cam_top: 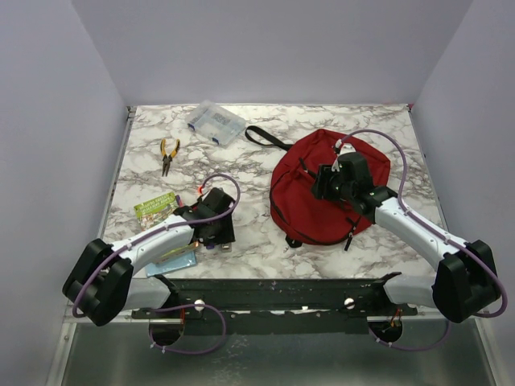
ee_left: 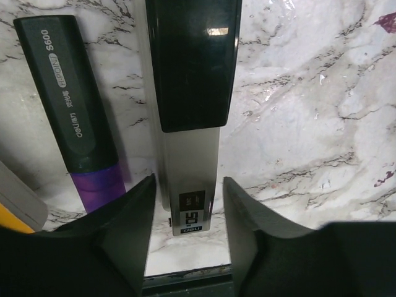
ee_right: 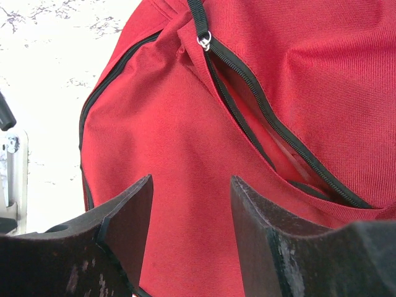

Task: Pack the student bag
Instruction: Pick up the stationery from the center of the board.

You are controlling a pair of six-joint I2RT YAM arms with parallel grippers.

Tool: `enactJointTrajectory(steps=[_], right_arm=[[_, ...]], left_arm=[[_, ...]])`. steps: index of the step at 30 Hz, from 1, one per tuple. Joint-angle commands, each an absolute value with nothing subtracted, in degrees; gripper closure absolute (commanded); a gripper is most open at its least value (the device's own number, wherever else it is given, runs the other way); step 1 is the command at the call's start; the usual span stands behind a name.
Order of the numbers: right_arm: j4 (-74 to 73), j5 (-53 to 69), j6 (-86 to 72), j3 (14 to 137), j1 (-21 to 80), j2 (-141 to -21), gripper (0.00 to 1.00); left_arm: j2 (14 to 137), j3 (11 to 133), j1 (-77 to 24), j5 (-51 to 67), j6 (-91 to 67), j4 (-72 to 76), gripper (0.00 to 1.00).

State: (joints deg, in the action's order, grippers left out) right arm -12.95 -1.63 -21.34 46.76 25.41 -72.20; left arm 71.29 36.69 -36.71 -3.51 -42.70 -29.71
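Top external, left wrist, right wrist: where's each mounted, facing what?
Top external: above and behind the bases, looking down on the marble-patterned table; both arms show.
Left wrist: on left arm, facing down at a silver-and-black stapler between left end effector fingers.
Right wrist: on right arm, facing the dark red fabric backpack; right end effector fingers show.
Shared: top and right wrist both see the backpack.

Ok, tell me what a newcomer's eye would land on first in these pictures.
The dark red student bag dominates, lying right of centre with its zip partly open and the right pincer hovering open just above the fabric. Next, at the near left, the left pincer sits low with its jaws either side of a black-and-silver stapler, a purple highlighter lying beside it.
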Motion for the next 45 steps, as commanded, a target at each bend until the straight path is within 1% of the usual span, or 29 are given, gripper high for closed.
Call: enactJointTrajectory(steps=[1,3,7,9,12,15,19,21,23,25,29,32,33,36,38,41,45], right_arm=[[-13.0,-1.1,-21.0,47.3,25.5,-71.4,0.44],[-13.2,-1.0,-21.1,47.4,25.5,-70.9,0.44],[-13.6,-0.9,-21.1,47.5,25.5,-70.9,0.44],[-14.0,0.5,-21.4,47.7,25.5,-71.3,0.44],[-14.0,7.1,-23.9,47.7,25.5,-72.1,0.43],[-11.0,17.9,-31.3,46.8,25.5,-72.0,0.42],[3.9,31.4,-44.7,40.4,25.5,-71.5,0.41],[6.8,33.1,-46.9,39.6,25.5,-72.5,0.41],[2.6,30.1,-43.6,41.4,25.5,-73.3,0.41],[-5.1,22.8,-38.1,44.3,25.4,-73.5,0.41],[-17.2,1.9,-28.6,51.0,25.4,-73.2,0.41],[-23.4,-16.2,-22.9,55.9,25.4,-76.1,0.42],[-24.9,-20.8,-20.9,57.8,25.4,-77.9,0.44],[-28.1,-29.7,-14.9,61.6,25.4,-83.6,0.48],[-29.4,-34.6,-11.9,63.4,25.4,-87.0,0.48],[-26.9,-36.9,-6.2,63.3,25.4,-90.1,0.49],[-27.0,-34.8,-1.9,64.9,25.4,-94.1,0.53]], left_arm=[[73.8,35.8,-37.3,-3.1,-43.2,-27.3,0.56],[74.6,35.7,-37.6,-2.5,-43.2,-27.0,0.6],[74.0,35.4,-37.7,-2.0,-42.2,-26.6,0.77],[72.6,35.5,-37.6,-1.1,-41.8,-26.6,0.81],[69.4,35.5,-37.7,1.7,-41.2,-25.8,0.88],[66.3,35.2,-37.6,4.3,-40.7,-24.3,0.94],[60.9,34.0,-37.6,7.8,-39.5,-20.0,1.0],[58.7,33.5,-37.6,9.2,-38.7,-18.1,1.0],[56.9,33.5,-37.5,10.9,-38.1,-16.7,1.0],[56.2,34.0,-37.5,13.3,-37.8,-16.1,1.0],[55.4,35.5,-37.5,19.3,-37.9,-14.7,1.0],[55.2,36.9,-37.5,22.2,-38.4,-13.8,1.0],[55.3,37.5,-37.5,23.1,-38.5,-13.6,1.0],[56.2,38.9,-37.5,26.5,-39.2,-13.0,1.0],[56.7,39.3,-37.6,28.2,-39.6,-12.7,1.0],[57.0,38.9,-37.6,30.8,-40.4,-11.6,1.0],[56.7,37.3,-37.6,32.6,-41.1,-10.8,1.0]])
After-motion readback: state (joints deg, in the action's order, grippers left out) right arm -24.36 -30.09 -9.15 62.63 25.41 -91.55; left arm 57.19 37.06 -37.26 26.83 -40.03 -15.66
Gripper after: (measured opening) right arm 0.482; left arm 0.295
